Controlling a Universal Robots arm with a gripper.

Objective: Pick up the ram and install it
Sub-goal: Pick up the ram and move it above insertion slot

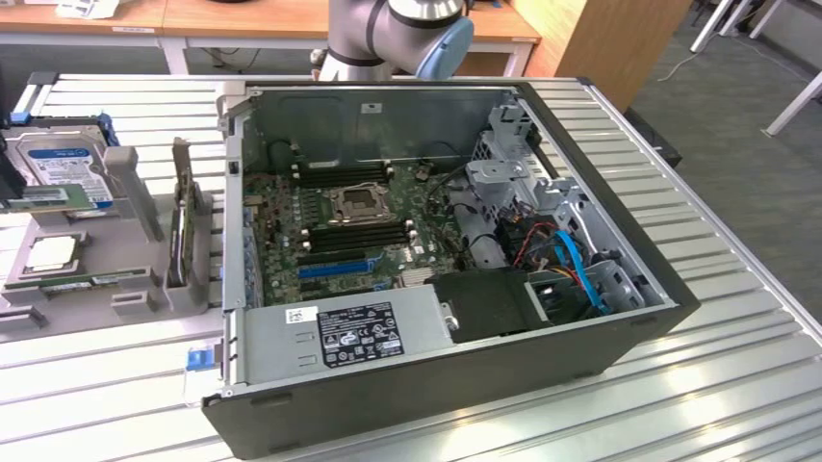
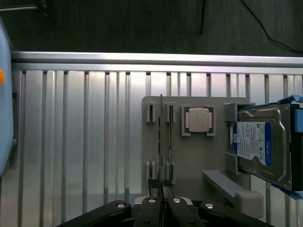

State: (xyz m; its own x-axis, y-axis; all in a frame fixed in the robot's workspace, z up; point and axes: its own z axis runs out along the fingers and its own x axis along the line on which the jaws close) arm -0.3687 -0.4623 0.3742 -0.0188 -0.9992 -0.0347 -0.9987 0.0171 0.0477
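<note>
The ram (image 2: 161, 137) is a thin green stick held in my gripper above a grey holder (image 2: 189, 151) on the slatted table. In the exterior view the ram (image 1: 80, 282) hangs above that holder, at the exterior view's left of the computer case. My gripper (image 2: 161, 204) hangs well above the holder. Its black fingers (image 2: 150, 208) are shut on the ram. The open case shows the green motherboard (image 1: 337, 226) with its dark memory slots (image 1: 361, 236).
On the same holder sit a silver processor chip (image 2: 198, 118) and a hard drive (image 2: 261, 144) with a blue-and-white label. The black case (image 1: 424, 385) fills the middle of the table, with a grey power supply (image 1: 341, 337) at its near end. The arm's base (image 1: 385, 38) stands behind it.
</note>
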